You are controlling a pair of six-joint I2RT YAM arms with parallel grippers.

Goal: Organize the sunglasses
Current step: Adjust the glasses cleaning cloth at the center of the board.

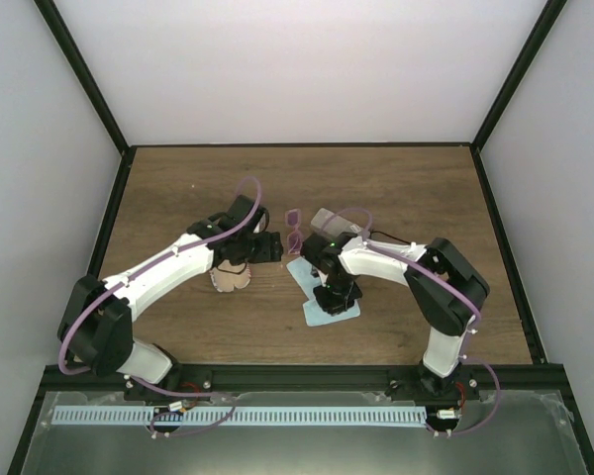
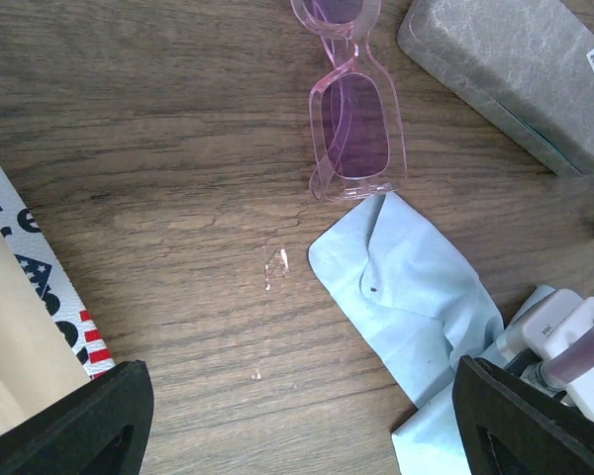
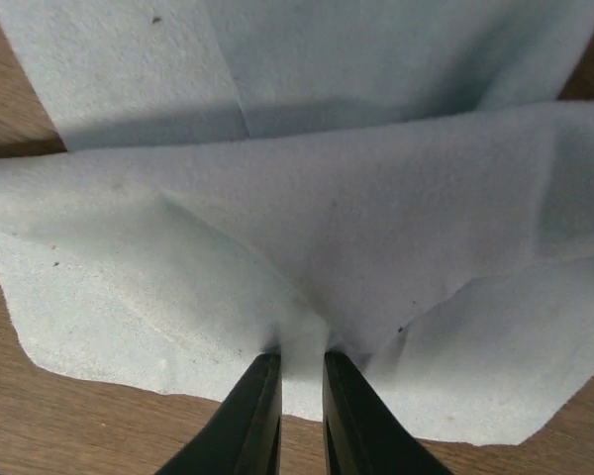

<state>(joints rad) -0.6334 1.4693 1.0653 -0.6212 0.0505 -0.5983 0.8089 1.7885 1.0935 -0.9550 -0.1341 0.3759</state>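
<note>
1. Right claw [image 3: 299, 364] was clenched on a fold of the light blue cloth [image 3: 376, 228]; the thin pinch could slip.
2. Pink sunglasses [image 2: 354, 124] lay on the desk [image 2: 158, 148], touching the cloth's corner; lifting the cloth could drag them.
3. Left claw [image 2: 302, 401] hung released and empty beside the cloth.

Pink-framed sunglasses [image 2: 354, 124], purple tinted lenses, lying flat on wooden table [image 2: 158, 148], just beside light blue cloth [image 2: 416, 297]
</note>
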